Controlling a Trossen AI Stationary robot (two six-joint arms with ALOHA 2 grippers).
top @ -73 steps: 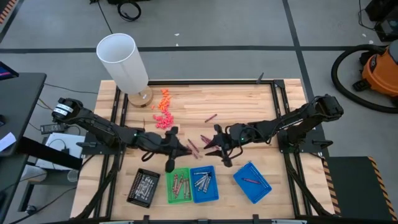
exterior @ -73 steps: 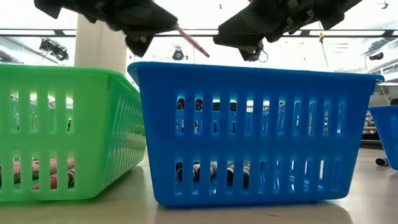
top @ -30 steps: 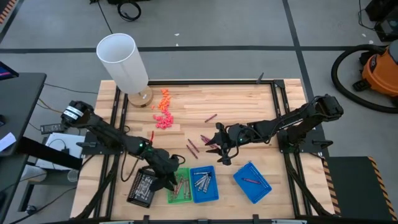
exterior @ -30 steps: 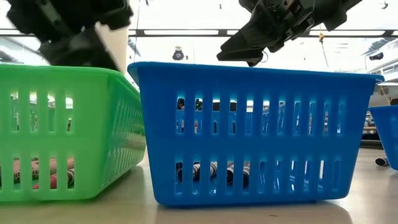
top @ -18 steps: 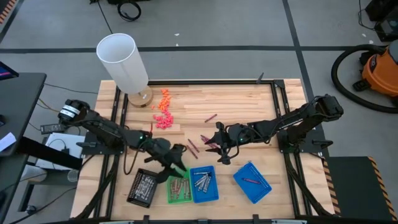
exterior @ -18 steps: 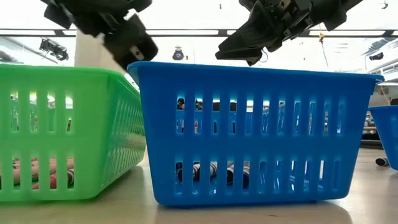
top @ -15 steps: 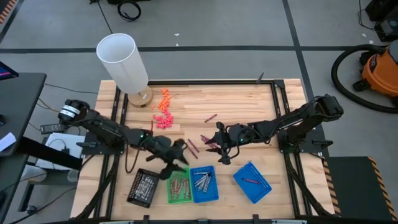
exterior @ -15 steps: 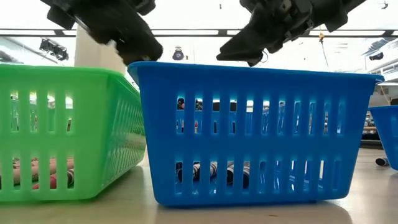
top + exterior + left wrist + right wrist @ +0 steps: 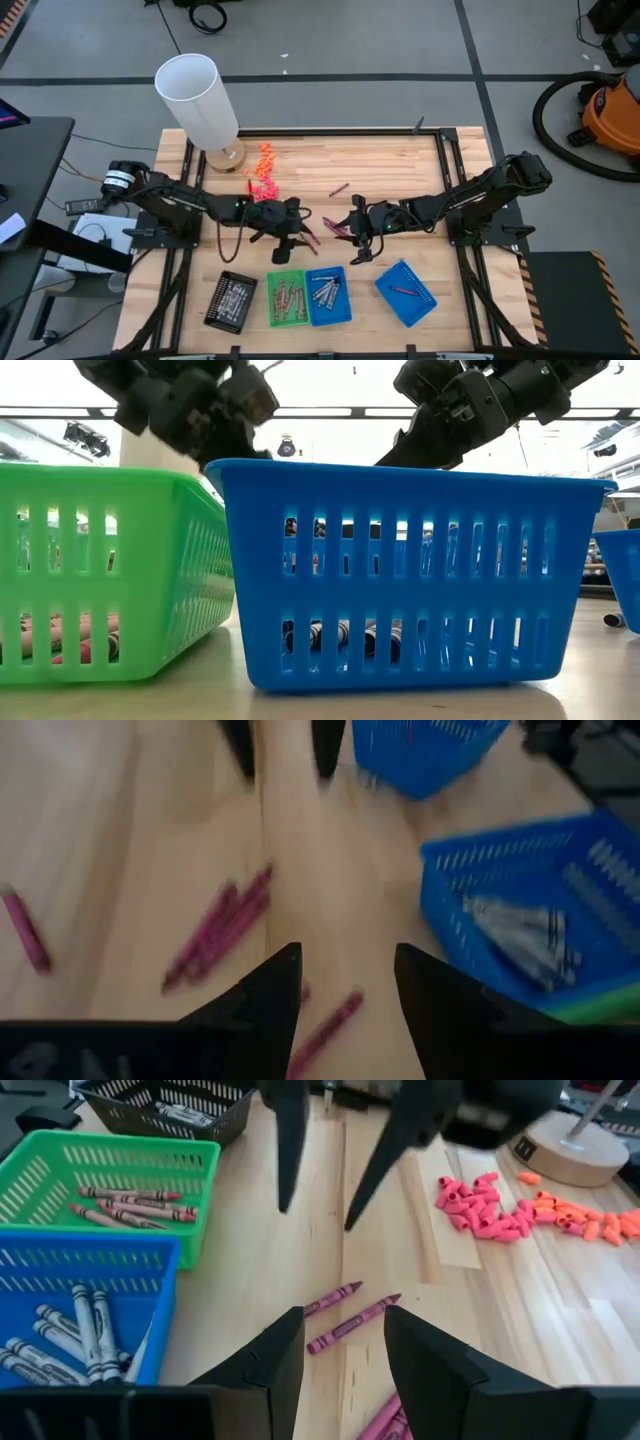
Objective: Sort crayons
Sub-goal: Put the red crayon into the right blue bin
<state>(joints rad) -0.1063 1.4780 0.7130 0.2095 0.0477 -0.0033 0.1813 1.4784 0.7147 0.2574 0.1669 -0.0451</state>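
Two dark robot arms meet over the middle of a pale wooden table [image 9: 380, 165] framed in black rails, in a workshop with a grey floor marked by dark lines. The left gripper [image 9: 292, 237] hangs spread and empty above loose magenta crayons [image 9: 222, 928] lying on the bare wood; the right gripper [image 9: 357, 240] faces it from close by, fingers likewise apart and holding nothing, with two more magenta crayons [image 9: 352, 1312] on the wood just ahead of it. Along the near edge stand a black basket [image 9: 230, 301], a green basket [image 9: 271, 296] holding red-brown crayons [image 9: 122, 1205], a blue basket [image 9: 345, 305] holding silver-grey crayons [image 9: 75, 1330], and, apart to the right, a second blue basket [image 9: 410, 297] with a single crayon [image 9: 404, 290] inside. A white lamp [image 9: 198, 100] on a round base occupies the far left corner, beside a scatter of orange and pink bits [image 9: 263, 175]. An orange vacuum [image 9: 610, 115] with a black hose sits on the floor beyond the table's right side.
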